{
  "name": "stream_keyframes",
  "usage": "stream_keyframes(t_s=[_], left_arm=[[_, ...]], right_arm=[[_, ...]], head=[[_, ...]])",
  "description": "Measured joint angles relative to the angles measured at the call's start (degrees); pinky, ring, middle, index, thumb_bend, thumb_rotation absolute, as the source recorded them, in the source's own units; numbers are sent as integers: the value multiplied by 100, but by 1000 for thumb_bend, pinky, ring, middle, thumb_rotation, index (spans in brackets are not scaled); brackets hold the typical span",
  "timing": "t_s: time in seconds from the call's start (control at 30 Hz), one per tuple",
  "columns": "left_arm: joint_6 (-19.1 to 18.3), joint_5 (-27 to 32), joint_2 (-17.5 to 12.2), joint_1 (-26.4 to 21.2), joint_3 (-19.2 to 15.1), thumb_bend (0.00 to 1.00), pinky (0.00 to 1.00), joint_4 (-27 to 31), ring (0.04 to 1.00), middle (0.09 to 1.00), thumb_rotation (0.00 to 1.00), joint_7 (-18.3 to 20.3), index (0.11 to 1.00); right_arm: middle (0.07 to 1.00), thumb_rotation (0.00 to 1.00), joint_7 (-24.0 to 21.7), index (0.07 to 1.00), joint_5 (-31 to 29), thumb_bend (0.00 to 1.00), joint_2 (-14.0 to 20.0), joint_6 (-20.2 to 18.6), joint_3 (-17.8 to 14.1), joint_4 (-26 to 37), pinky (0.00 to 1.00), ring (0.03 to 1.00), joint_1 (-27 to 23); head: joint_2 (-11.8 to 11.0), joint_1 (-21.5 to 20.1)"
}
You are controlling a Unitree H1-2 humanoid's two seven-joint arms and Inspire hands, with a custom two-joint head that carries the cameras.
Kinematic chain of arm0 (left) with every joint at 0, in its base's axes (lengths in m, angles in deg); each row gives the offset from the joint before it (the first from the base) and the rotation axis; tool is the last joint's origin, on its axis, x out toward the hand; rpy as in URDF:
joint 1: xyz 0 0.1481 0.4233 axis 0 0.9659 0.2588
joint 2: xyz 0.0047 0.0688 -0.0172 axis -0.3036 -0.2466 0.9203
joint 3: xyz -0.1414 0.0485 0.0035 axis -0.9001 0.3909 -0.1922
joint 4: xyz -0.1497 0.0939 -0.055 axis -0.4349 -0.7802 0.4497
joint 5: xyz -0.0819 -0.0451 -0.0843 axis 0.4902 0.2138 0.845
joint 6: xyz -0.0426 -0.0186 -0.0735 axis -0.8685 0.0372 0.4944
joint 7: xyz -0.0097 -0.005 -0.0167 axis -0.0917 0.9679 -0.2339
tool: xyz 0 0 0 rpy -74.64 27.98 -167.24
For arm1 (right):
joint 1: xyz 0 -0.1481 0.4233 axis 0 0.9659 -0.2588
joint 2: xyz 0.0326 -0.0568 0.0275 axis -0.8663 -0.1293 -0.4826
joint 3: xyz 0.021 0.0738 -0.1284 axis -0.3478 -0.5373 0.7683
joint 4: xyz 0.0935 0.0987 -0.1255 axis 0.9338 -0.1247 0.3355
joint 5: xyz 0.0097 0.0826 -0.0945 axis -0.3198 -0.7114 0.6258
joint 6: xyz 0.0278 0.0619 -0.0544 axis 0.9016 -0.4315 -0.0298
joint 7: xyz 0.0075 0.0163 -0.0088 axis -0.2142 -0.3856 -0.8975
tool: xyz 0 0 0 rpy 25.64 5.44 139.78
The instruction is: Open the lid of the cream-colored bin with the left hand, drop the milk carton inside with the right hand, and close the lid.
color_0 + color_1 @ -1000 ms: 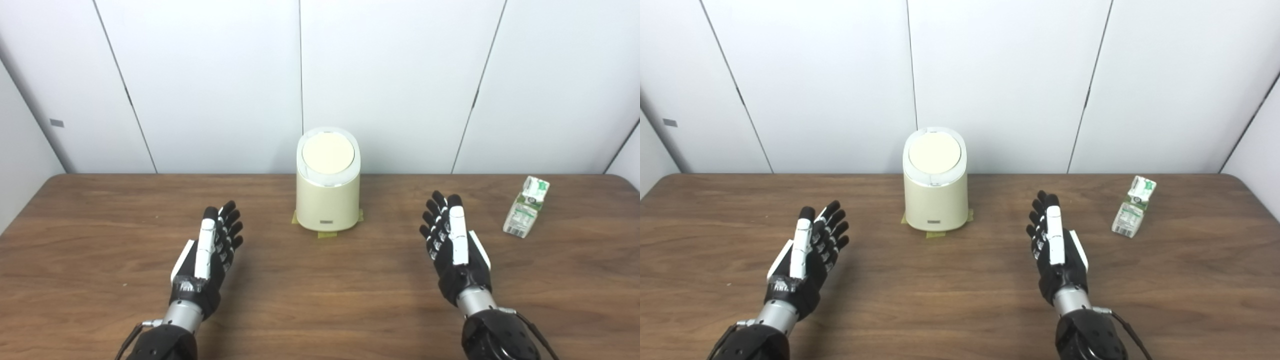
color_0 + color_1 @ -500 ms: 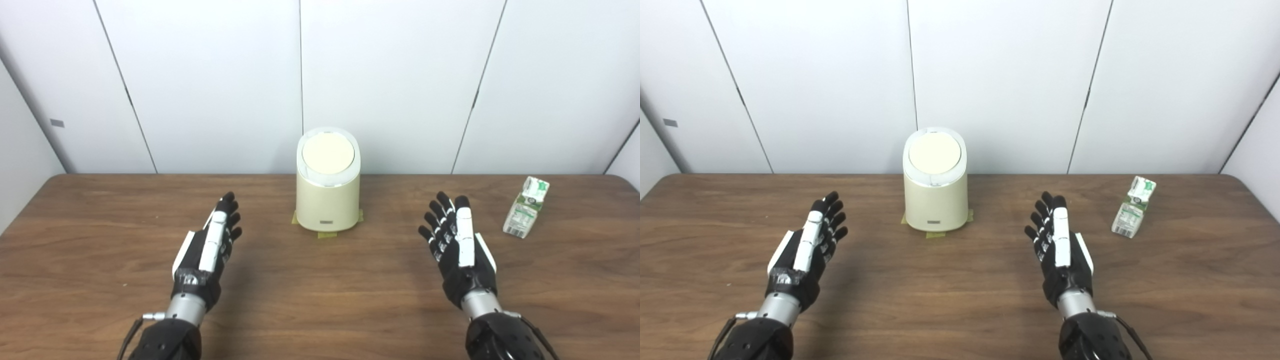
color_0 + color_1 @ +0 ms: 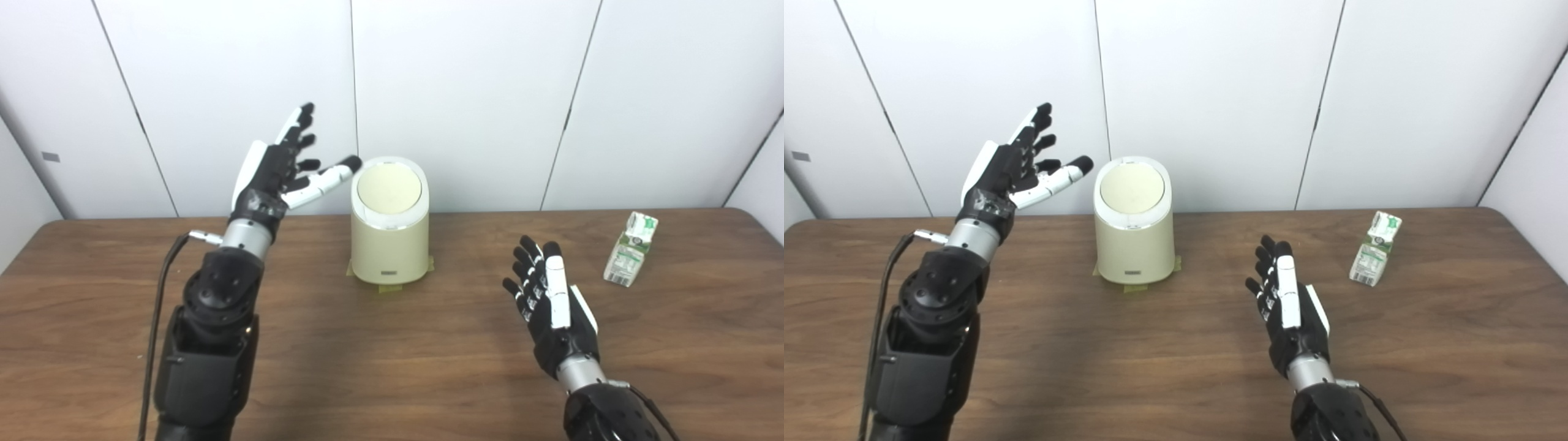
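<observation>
Left hand (image 3: 275,168), black with white plates: raised beside the bin's upper left, fingers spread, holding nothing; thumb tip lies close to the lid rim, contact not confirmed.

Cream-coloured cylindrical plastic bin (image 3: 389,245): upright at the table's far centre, on yellow tape patches. Its round flat lid (image 3: 389,187) is shut and tilts toward the camera. Judged rigid and light; the smooth shell may slide or tip if pushed hard, though the tape may hold it. Best purchase appears to be the lid's edge.

Right hand (image 3: 551,309), same build: low over the brown wooden table (image 3: 392,367), fingers extended, empty.

Small white-and-green milk carton (image 3: 631,257): standing near the right edge, well apart from the bin and the right hand. Judged light, thin-walled and crushable; grasp across the flat sides with modest force.
</observation>
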Motion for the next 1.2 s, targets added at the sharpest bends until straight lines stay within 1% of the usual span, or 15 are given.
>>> stream_keyframes(t_s=[0.03, 0.1, 0.17, 0.2, 0.33, 0.43, 0.53, 0.6, 0.67, 0.73, 0.8, 0.97, 1.07, 1.2], left_arm=[[0, -170, 6, -62, 48, 811, 783, -107, 923, 992, 232, 35, 1000], [0, -464, -35, -231, 262, 834, 747, -332, 916, 994, 171, 29, 989], [6, -763, -83, -386, 494, 849, 725, -514, 910, 997, 128, -92, 978], [5, -898, -94, -458, 574, 862, 712, -608, 905, 991, 116, -159, 969], [8, -1504, -188, -781, 982, 895, 727, -1156, 925, 995, 97, -361, 955], [61, -1686, -206, -939, 1171, 905, 749, -1490, 940, 982, 73, -414, 945], [221, -1759, -205, -1067, 1299, 915, 781, -1882, 948, 967, 50, -588, 929], [494, -1866, -225, -1139, 1410, 918, 816, -2164, 933, 949, 33, -774, 916], [755, -1962, -249, -1191, 1524, 920, 808, -2405, 910, 936, 27, -965, 908], [980, -2100, -256, -1242, 1616, 916, 778, -2655, 891, 927, 15, -1145, 904], [1214, -2175, -258, -1286, 1691, 906, 779, -2894, 889, 927, 11, -1312, 905], [1436, -2254, -270, -1419, 1738, 897, 775, -3216, 886, 923, 10, -1490, 910], [1487, -2323, -298, -1444, 1773, 897, 802, -3295, 895, 928, 18, -1506, 916], [1562, -2543, -471, -1464, 1974, 915, 828, -3303, 896, 926, 41, -1495, 922]], right_arm=[[964, 1000, -9, 934, 2, 508, 6, 2, 9, -2, 911, 983, 0], [960, 997, -18, 943, 2, 509, 14, 3, 30, -5, 911, 982, 0], [958, 990, -17, 955, 0, 505, 3, 3, 34, -6, 909, 979, 0], [956, 988, -16, 964, 0, 507, -3, 3, 36, -6, 908, 977, 0], [955, 964, -16, 989, 5, 505, -4, 12, 39, -8, 896, 973, 2], [952, 957, -15, 999, 9, 516, -2, 20, 38, -9, 897, 970, 11], [950, 954, -11, 1000, 33, 517, -4, 27, 40, -18, 898, 970, 22], [948, 938, -10, 1000, 55, 524, -3, 67, 39, -48, 885, 967, 26], [948, 929, -7, 1000, 79, 527, -7, 85, 41, -61, 884, 966, 28], [950, 910, -7, 1000, 95, 533, -13, 88, 44, -61, 884, 970, 28], [953, 907, -9, 1000, 96, 541, -19, 88, 52, -60, 886, 971, 29], [955, 906, -13, 1000, 100, 548, -36, 88, 124, -59, 914, 973, 30], [948, 902, -11, 1000, 113, 550, -52, 88, 148, -59, 917, 969, 29], [939, 895, 12, 990, 169, 567, -85, 87, 178, -40, 903, 964, 30]], head=[[0, 0], [0, -9], [9, -9], [9, -9], [17, 9], [35, 35], [35, 62], [53, 79], [70, 114], [79, 132], [88, 141], [88, 132], [105, 123], [158, 132]])
